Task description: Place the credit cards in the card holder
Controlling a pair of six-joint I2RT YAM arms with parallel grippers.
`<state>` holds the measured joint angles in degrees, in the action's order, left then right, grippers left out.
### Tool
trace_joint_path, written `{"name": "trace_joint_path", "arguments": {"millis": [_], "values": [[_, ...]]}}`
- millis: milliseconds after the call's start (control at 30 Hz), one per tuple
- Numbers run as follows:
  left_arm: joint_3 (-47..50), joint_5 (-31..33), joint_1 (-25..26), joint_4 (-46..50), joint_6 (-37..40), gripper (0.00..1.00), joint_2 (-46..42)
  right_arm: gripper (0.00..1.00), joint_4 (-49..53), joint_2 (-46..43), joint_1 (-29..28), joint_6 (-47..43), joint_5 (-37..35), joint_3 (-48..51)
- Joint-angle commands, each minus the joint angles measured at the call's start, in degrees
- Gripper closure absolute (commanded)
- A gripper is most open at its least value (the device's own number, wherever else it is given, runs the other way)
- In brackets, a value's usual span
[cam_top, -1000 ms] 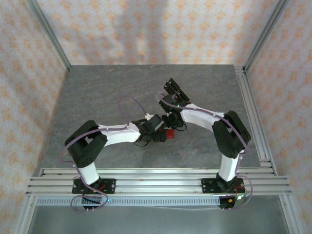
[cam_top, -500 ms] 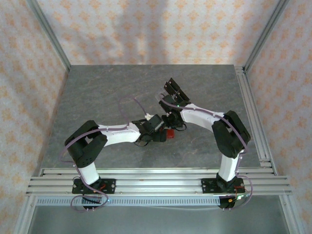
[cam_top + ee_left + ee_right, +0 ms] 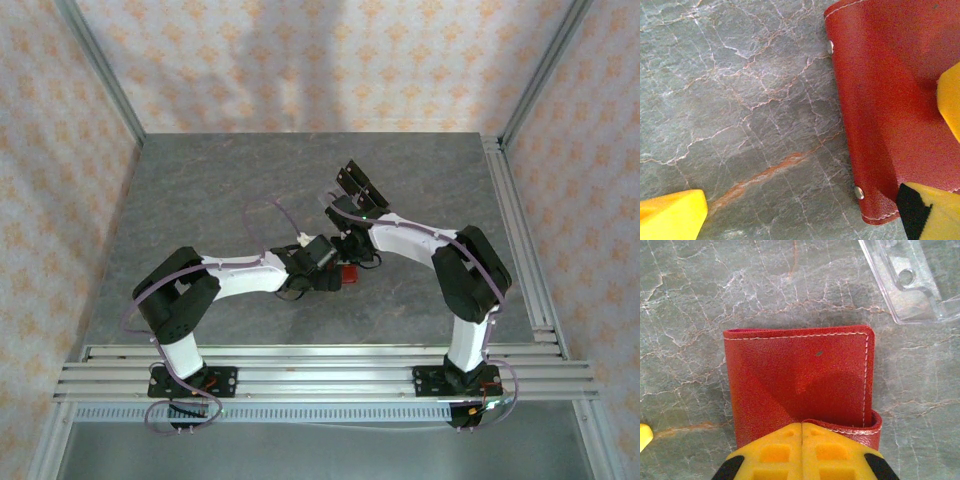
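Note:
The card holder [image 3: 800, 380], a small flat red wallet with white stitching, lies folded on the grey marbled table; from above it is a red patch [image 3: 349, 274] between the two wrists. My right gripper [image 3: 801, 426] is shut, its yellow tips pressed together on the wallet's near edge, where a flap [image 3: 860, 426] curls up beside them. My left gripper [image 3: 805, 215] is open wide: one yellow fingertip [image 3: 670, 215] sits over bare table, the other [image 3: 932, 212] at the wallet's corner [image 3: 875, 210], with the wallet's snap-studded edge between them. The credit cards stand in a clear plastic stand behind my right gripper.
The clear plastic stand [image 3: 910, 285] lies just beyond the wallet's far right corner. Both forearms meet over the table's middle [image 3: 330, 255]. Metal rails [image 3: 520, 230] run along the right and near edges, with patterned walls all round.

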<state>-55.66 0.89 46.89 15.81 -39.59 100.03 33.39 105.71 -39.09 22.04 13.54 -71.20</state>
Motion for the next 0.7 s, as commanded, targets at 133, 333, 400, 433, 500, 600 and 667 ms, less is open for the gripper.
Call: {"name": "trace_joint_path", "arguments": {"millis": [133,333,400,433,500,600,667], "values": [[1.16,0.64,0.17,-0.21,-0.57,0.0,1.62,1.0,-0.84,2.61,1.01,0.47,-0.71,2.46],[1.17,0.7,0.13,-0.07,-0.48,0.0,1.24,1.0,-1.71,3.07,1.79,0.9,-0.5,4.62],[1.1,0.61,0.13,-0.04,-0.48,0.0,1.31,1.0,-2.3,3.34,2.38,1.32,0.1,5.42],[1.12,0.61,0.13,-0.05,-0.57,0.0,1.31,1.0,-2.52,3.45,2.72,1.38,0.31,5.8],[1.16,0.61,0.16,-0.08,-0.56,0.0,1.36,1.0,-3.14,3.75,3.57,1.76,1.01,6.62],[1.08,0.6,0.13,-0.08,-0.53,0.0,1.22,1.0,-4.16,4.23,5.11,2.35,2.14,8.17],[1.17,0.61,0.15,-0.02,-0.57,0.0,1.21,1.0,-4.96,4.44,6.02,2.64,2.82,9.35]]}}
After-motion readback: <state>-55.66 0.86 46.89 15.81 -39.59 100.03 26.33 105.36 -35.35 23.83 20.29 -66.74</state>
